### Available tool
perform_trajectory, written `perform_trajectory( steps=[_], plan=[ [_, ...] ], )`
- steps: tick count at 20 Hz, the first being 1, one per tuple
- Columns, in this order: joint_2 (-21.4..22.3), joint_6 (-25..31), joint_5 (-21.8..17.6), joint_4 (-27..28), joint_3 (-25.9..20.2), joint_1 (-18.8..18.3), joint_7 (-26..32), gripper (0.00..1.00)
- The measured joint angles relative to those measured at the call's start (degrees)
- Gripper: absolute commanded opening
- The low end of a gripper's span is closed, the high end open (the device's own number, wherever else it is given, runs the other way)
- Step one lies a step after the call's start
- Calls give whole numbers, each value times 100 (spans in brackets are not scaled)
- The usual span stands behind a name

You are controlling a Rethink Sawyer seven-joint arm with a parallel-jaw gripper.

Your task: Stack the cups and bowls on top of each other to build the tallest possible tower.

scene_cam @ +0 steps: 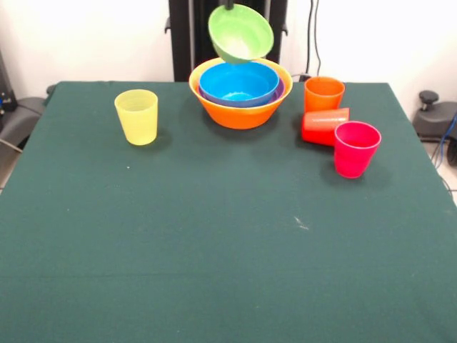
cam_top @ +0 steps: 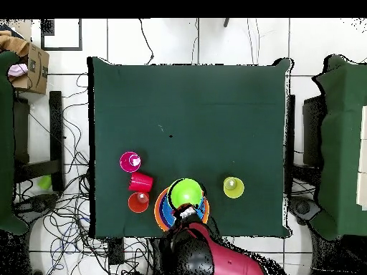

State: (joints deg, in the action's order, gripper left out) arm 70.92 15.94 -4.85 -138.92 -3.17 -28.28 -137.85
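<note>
The gripper (scene_cam: 230,4) holds the green bowl (scene_cam: 240,33) by its rim, tilted in the air just above the blue bowl (scene_cam: 238,83). That one sits inside the big orange bowl (scene_cam: 240,113). The yellow cup (scene_cam: 136,116) stands alone. The orange cup (scene_cam: 323,93), red cup (scene_cam: 325,126) lying down and pink cup (scene_cam: 355,148) are close together.

Green table (scene_cam: 214,250) with cups (scene_cam: 136,116), bowls (scene_cam: 240,107)

Robot arm (cam_top: 228,263): big round red shell w/ black joint part. Small pale gripper (cam_top: 188,212) at its tip.
</note>
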Motion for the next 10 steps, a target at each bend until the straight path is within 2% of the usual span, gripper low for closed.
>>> perform_trajectory(
  steps=[4, 10],
  plan=[
    [15, 8, -283, -122, -51, -266, 0, 0],
    [-183, 6, -692, -126, -57, -248, 0, 0]
  ],
)
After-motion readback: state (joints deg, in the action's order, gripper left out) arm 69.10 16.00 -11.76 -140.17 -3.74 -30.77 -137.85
